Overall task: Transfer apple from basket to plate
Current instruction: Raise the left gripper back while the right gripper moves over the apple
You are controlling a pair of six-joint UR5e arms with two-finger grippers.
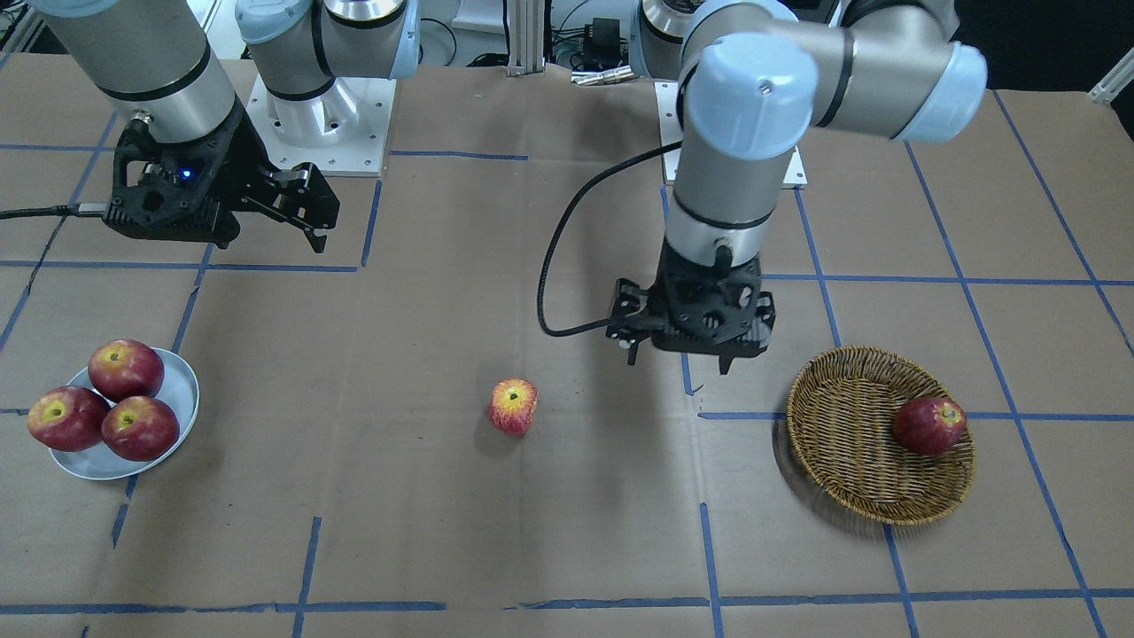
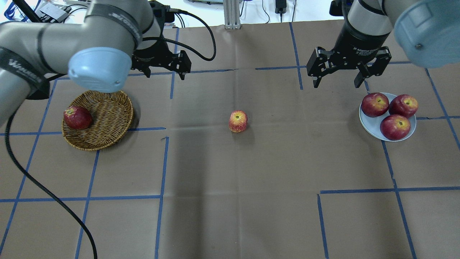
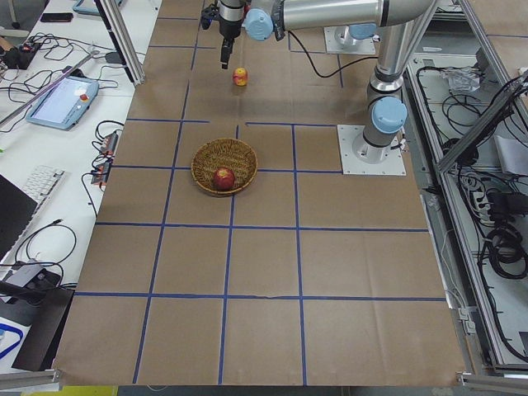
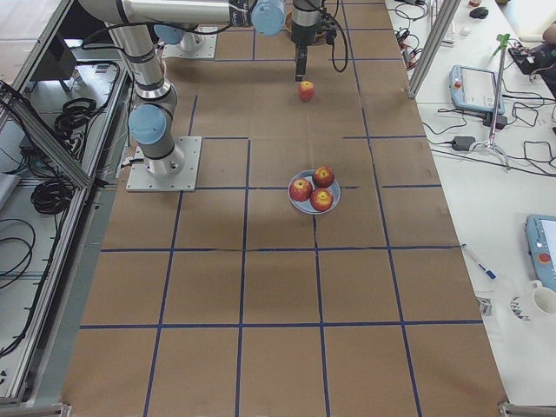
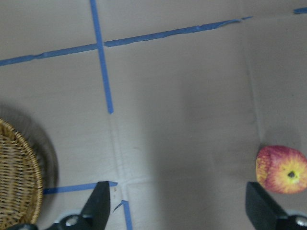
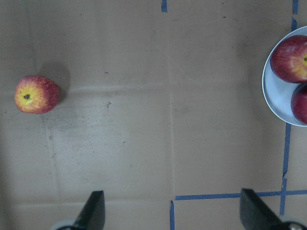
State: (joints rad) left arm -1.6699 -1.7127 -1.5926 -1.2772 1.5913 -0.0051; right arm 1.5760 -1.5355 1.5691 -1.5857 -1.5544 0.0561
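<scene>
The apple (image 2: 238, 121), light red with yellow streaks, lies on the bare table mid-way between basket and plate; it also shows in the front view (image 1: 513, 406) and both wrist views (image 5: 281, 169) (image 6: 36, 94). The wicker basket (image 2: 107, 140) (image 1: 850, 478) holds one dark red apple (image 2: 77, 117). The white plate (image 2: 368, 122) (image 1: 188, 399) carries three dark red apples. My left gripper (image 2: 165, 75) (image 1: 678, 361) is open and empty, beyond the basket. My right gripper (image 2: 336, 85) is open and empty, just beyond the plate.
The table is covered in brown paper with a grid of blue tape lines (image 2: 161, 162). The left arm's black cable (image 2: 43, 187) trails over the near left. The arm bases (image 1: 310, 115) stand at the table's robot side.
</scene>
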